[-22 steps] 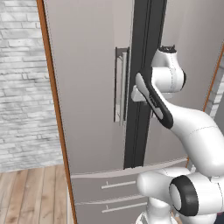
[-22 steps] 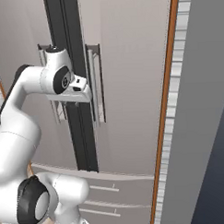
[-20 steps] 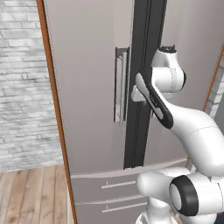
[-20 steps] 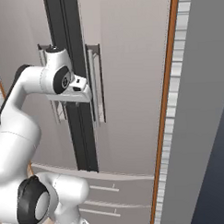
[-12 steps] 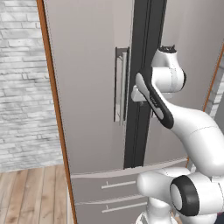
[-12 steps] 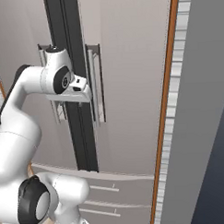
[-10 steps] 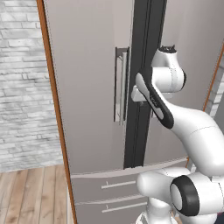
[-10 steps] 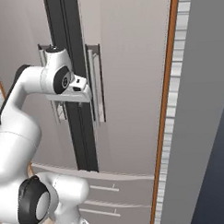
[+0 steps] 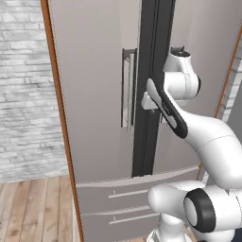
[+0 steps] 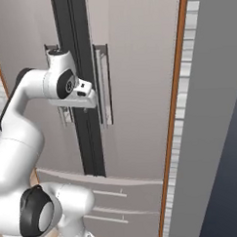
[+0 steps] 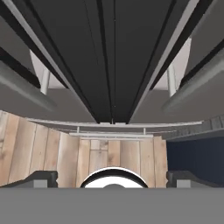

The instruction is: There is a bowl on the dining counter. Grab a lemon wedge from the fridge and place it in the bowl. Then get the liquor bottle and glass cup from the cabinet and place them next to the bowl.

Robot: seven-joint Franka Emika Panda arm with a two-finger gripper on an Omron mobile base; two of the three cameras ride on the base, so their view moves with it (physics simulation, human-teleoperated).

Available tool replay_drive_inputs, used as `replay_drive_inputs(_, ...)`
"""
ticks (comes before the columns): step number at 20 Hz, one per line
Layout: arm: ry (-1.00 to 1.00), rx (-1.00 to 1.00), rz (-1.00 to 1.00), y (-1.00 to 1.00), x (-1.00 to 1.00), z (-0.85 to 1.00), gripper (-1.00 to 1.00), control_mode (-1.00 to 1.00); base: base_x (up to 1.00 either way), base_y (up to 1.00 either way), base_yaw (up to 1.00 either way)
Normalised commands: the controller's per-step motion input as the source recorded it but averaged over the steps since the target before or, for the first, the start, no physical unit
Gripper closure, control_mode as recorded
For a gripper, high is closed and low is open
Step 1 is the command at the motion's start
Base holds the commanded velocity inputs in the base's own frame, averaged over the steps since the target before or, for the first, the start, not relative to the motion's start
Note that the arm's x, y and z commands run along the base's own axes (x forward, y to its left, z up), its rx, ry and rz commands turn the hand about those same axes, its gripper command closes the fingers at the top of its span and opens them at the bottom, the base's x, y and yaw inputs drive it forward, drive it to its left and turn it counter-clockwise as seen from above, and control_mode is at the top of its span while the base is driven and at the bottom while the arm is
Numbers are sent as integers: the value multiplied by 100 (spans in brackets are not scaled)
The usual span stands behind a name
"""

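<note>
Reaching forward at chest height, the white arm bends at its elbow and holds the gripper point(image 11: 112, 177) close against the fridge point(image 9: 94, 94), at the dark seam point(image 10: 79, 68) between its two doors. The finger tips point(image 11: 39, 177) stand wide apart, holding nothing. The fridge is smooth grey-beige, with long steel handles point(image 9: 126, 87) and drawers point(image 10: 119, 198) below. A whitish brick wall point(image 9: 23, 94) stands left.

We hold our white arm raised and bent at the elbow, the forearm reaching forward at chest height. Our tool point(image 11: 112, 177) looks downward, its two dark fingertips point(image 11: 40, 177) spread wide apart, with nothing between them.
</note>
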Motion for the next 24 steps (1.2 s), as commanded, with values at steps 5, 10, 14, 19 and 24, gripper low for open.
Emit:
replay_drive_inputs(5, 0, 0, 0, 0, 0, 0, -100, 100, -26, 0, 0)
replay_drive_inputs(10, 0, 0, 0, 0, 0, 0, -100, 100, -10, 0, 0)
replay_drive_inputs(14, -3, 0, 0, -2, 0, 0, -100, -100, -1, 0, 0)
replay_drive_inputs(19, -41, -3, 1, -34, 6, 8, -100, -100, 0, 0, 0)
replay_drive_inputs(24, -22, -1, 0, -37, 11, 23, -100, -100, 0, 0, 0)
